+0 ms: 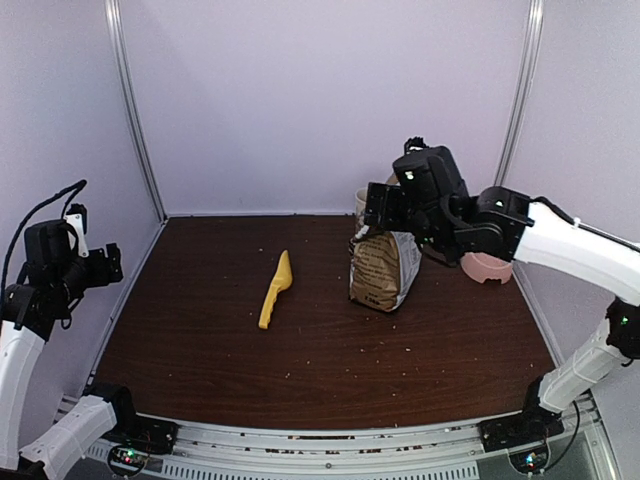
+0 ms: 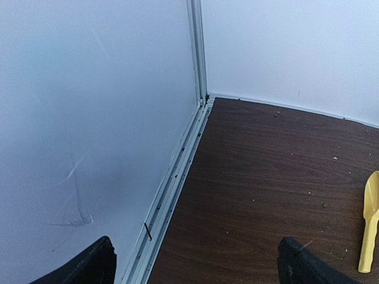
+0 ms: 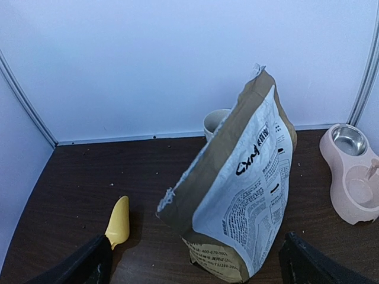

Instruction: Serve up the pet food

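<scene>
Pet food: none seen as a heap; judged to sit inside the kraft bag, which stands mid-table, leaning, its top edge crumpled. A few specks on the table may be stray pellets. Right gripper: jaws spread wide, empty, poised near the bag's top. Left gripper: jaws spread, empty, by the left wall, well apart from the yellow scoop. Hazards: the bag is tall and soft, so a push or one-sided pinch near its top could tip it, spilling pellets or knocking the cup just behind. The pink double bowl lies apart to the right, so a pour could miss.
</scene>
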You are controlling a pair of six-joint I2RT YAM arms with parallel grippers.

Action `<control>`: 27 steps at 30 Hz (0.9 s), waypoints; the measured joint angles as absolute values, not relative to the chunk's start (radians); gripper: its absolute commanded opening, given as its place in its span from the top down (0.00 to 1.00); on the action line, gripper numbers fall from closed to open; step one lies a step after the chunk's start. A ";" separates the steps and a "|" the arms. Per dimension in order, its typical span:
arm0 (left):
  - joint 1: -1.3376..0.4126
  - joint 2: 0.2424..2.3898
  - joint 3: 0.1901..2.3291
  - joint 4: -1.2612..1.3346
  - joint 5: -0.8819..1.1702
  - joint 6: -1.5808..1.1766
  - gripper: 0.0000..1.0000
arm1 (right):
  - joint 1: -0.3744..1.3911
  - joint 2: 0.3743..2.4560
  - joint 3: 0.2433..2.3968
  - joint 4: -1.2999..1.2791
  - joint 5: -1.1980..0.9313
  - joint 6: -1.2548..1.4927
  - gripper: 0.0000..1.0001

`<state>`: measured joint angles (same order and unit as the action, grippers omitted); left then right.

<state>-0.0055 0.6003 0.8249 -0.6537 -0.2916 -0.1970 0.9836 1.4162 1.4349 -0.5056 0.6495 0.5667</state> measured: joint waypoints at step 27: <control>-0.006 0.576 0.823 -0.644 -0.216 -0.234 0.02 | 0.953 1.922 1.911 -0.832 0.980 0.628 1.00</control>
<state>-0.0055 0.5762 0.8227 -0.6437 -0.2161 -0.2340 0.9531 1.9217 1.9106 -0.8322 0.9802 0.6285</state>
